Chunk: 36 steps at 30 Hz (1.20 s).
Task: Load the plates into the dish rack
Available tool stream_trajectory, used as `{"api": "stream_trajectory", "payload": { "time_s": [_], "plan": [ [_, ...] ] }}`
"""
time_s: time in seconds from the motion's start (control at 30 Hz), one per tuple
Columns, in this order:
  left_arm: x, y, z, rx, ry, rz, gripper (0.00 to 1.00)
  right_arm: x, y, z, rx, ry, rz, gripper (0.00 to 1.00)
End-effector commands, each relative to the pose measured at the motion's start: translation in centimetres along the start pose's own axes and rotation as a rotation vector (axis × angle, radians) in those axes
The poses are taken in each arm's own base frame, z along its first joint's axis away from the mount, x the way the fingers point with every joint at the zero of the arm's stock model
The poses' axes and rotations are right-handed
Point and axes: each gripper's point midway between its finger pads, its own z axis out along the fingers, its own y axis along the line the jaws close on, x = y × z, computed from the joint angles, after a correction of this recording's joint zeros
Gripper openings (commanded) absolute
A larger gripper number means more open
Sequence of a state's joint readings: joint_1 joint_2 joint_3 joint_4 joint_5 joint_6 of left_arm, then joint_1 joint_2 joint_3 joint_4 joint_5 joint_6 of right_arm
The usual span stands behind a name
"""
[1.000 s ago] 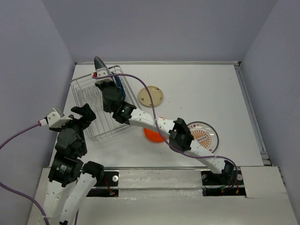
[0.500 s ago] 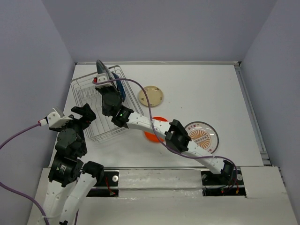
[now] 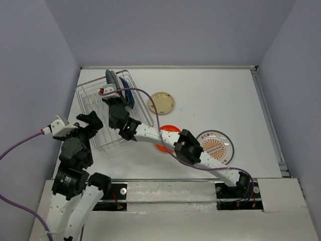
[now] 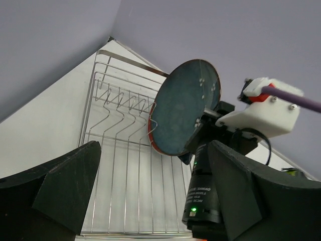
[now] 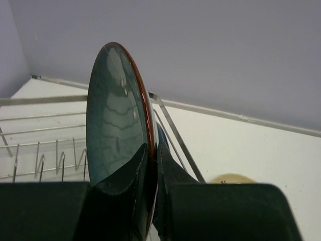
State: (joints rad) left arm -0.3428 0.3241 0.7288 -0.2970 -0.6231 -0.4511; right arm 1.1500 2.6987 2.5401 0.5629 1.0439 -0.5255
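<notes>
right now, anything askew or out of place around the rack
Nothing spilled or broken. The dish rack sits skewed to the table edges, and the right tool holds a dark teal plate on edge at its far end; whether it is seated between tines is unclear.

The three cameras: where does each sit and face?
Top external: above, behind the arms, looking down on the table; both arms show.
Left wrist: on the left arm, facing the dish rack; its open fingers frame the view.
Right wrist: along its end effector, clamped on the dark teal plate.
Both wrist views share that plate.
</notes>
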Motion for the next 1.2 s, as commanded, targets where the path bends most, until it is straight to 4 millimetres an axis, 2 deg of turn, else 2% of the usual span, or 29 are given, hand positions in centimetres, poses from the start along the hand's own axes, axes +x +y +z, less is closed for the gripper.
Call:
{"api": "stream_trajectory", "payload": {
  "time_s": [0.0, 0.23, 0.33, 0.4, 0.47, 0.53, 0.57, 0.67, 0.77, 0.8, 0.87, 0.9, 1.0, 1.03, 1.1, 1.17],
  "plan": [
    [-1.8, -0.6, 0.2, -0.002, -0.047, -0.04, 0.99, 0.7, -0.6, -0.2, 0.05, -0.006, 0.088, 0.11],
    [-1.6, -0.4, 0.5, -0.011, -0.042, -0.032, 0.99, 0.0, -1.0, -0.4, 0.04, 0.013, 0.131, 0.38],
    [-1.5, -0.4, 0.6, -0.01, -0.042, -0.029, 0.99, -0.7, -1.3, -0.6, 0.014, 0.027, 0.174, 0.4],
    [-1.4, -0.5, 0.6, -0.005, -0.042, -0.029, 0.99, -1.5, -1.9, -1.1, -0.017, 0.043, 0.21, 0.49],
    [-1.4, -0.5, 0.6, 0.0, -0.042, -0.029, 0.99, -2.0, -2.3, -1.6, -0.042, 0.059, 0.231, 0.53],
    [-1.3, -0.6, 0.7, 0.006, -0.039, -0.027, 0.99, -3.1, -3.1, -2.4, -0.093, 0.08, 0.268, 0.59],
    [-1.2, -0.7, 0.8, 0.01, -0.037, -0.025, 0.99, -3.9, -4.1, -3.0, -0.109, 0.091, 0.307, 0.61],
    [-1.0, -0.8, 0.8, 0.02, -0.031, -0.016, 0.99, -4.7, -4.6, -4.6, -0.214, 0.123, 0.347, 0.68],
    [-0.7, -1.3, 0.8, 0.048, -0.018, -0.007, 0.99, -4.4, -7.0, -7.2, -0.285, 0.18, 0.387, 0.69],
    [-0.5, -1.6, 0.8, 0.069, -0.009, -0.005, 0.99, -2.6, -9.5, -7.7, -0.303, 0.238, 0.359, 0.69],
    [-0.2, -2.0, 0.7, 0.099, 0.0, -0.001, 0.99, 0.0, -11.8, -8.3, -0.34, 0.342, 0.394, 0.68],
    [0.1, -2.5, 0.6, 0.129, 0.014, 0.005, 0.99, 3.4, -14.6, -9.1, -0.372, 0.462, 0.458, 0.66],
    [0.4, -3.2, 0.4, 0.169, 0.026, 0.007, 0.99, 7.7, -18.9, -10.6, -0.378, 0.608, 0.587, 0.64],
    [0.6, -3.4, 0.4, 0.183, 0.031, 0.01, 0.99, 9.9, -21.9, -11.5, -0.344, 0.647, 0.596, 0.61],
    [0.8, -3.9, 0.3, 0.211, 0.041, 0.01, 0.99, 11.4, -24.2, -12.5, -0.31, 0.668, 0.596, 0.6],
    [1.2, -4.2, 0.3, 0.229, 0.056, 0.016, 0.99, 12.0, -25.7, -13.3, -0.301, 0.679, 0.598, 0.59]
  ]
}}
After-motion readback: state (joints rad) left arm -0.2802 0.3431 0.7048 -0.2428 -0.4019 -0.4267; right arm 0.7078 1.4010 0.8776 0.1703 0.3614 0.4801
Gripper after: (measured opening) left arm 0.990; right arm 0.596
